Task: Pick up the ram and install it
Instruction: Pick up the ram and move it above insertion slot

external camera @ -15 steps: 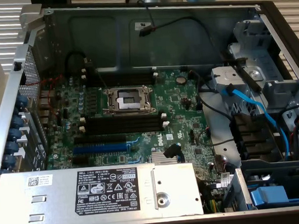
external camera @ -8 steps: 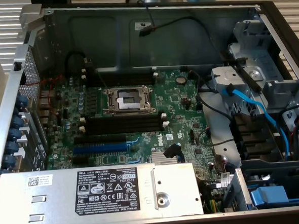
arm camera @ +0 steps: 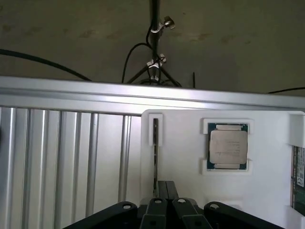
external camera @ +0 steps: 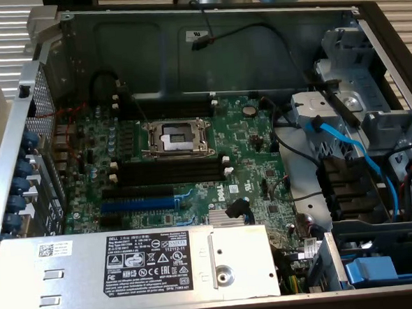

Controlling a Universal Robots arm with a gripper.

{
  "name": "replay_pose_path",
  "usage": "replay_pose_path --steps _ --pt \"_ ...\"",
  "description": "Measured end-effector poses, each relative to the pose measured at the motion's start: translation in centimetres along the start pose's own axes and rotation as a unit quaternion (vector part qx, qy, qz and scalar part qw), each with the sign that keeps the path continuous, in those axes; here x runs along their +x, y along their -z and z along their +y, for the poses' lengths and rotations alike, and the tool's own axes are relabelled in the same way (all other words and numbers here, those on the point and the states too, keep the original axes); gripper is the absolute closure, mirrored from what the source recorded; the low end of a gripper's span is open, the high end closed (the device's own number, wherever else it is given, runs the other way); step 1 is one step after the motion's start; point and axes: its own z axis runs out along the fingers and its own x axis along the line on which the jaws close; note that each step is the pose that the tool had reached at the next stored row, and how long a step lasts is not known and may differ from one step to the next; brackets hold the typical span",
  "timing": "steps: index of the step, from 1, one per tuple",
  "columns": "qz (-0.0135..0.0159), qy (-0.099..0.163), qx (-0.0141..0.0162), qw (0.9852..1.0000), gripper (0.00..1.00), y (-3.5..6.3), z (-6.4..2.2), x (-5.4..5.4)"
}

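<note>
A thin dark stick (arm camera: 156, 148) stands on edge in a slot of the white tray (arm camera: 181, 157); it looks like the ram seen edge-on. A dark-green board with a whitish label (arm camera: 299, 174) lies at the tray's border, cut off by the frame. My gripper (arm camera: 166, 186) hovers over the tray just beside the near end of the upright stick. Its fingers are shut together and nothing shows between them. In the exterior view, the open computer case holds the motherboard (external camera: 262, 161) with long black slots (external camera: 168, 172) that have white end clips.
A processor chip (arm camera: 228, 146) sits in a recess of the tray. Ribbed metal (arm camera: 62, 162) lies beside the tray. In the case are the CPU socket (external camera: 175, 137), a blue expansion slot (external camera: 135, 203), the power supply (external camera: 139, 260), blue cables (external camera: 352, 145) and drive bays (external camera: 370, 95).
</note>
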Motion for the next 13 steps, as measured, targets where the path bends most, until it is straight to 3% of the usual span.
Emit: replay_pose_path --steps 9,13 --pt "0.0 0.001 -0.0001 1.0 0.9 -1.63 0.0 0.1" --pt "0.0 0.001 0.0 1.0 0.9 -1.9 0.04 0.6"
